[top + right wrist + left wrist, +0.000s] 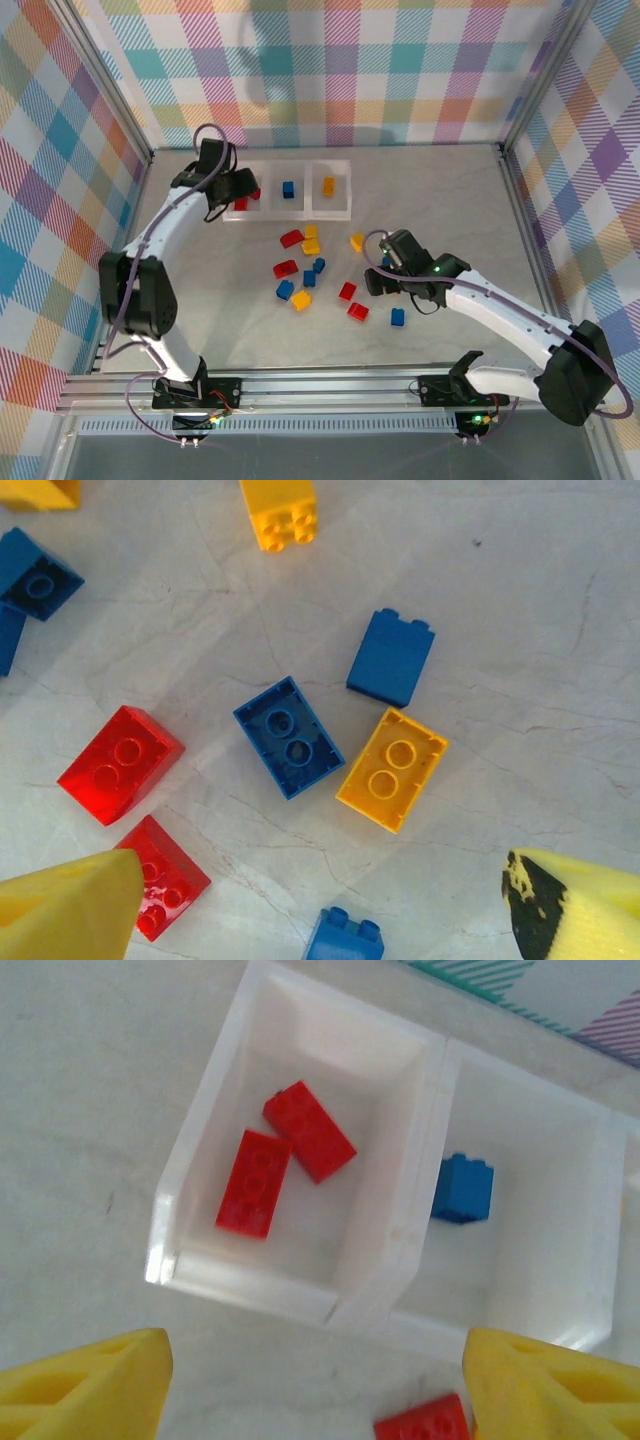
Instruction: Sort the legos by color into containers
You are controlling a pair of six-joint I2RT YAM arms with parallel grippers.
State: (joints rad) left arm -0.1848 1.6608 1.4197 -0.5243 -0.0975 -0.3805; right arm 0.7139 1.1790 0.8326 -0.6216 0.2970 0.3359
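I have the clear whitish three-compartment plastic tray (307, 205) at the far side of the pale marbled surface (470, 200). Pastel checked curtain walls (60, 150) and metal frame posts (545, 80) stand around it, and an aluminium rail (330, 385) runs along the near edge.

The left jaws hang released and empty above the tray's left compartment, their yellow fingertips (80, 1390) wide apart. From above, the black wrist covers much of that compartment, so only a bit of red shows there. The left wrist camera gives me two flat red bricks (255, 1182) lying in it, touching, and one blue brick (462, 1188) in the middle compartment; the right compartment is cut off there. From above it holds one yellow-orange brick (328, 185). A loose red brick (425, 1422) just near of the tray is cut by the frame edge.

The right jaws are released too, empty, over the loose red, blue and yellow-orange legos (285, 268) scattered mid-surface. An upturned blue brick (288, 736) and an upturned yellow-orange brick (391, 769) lie side by side below them.
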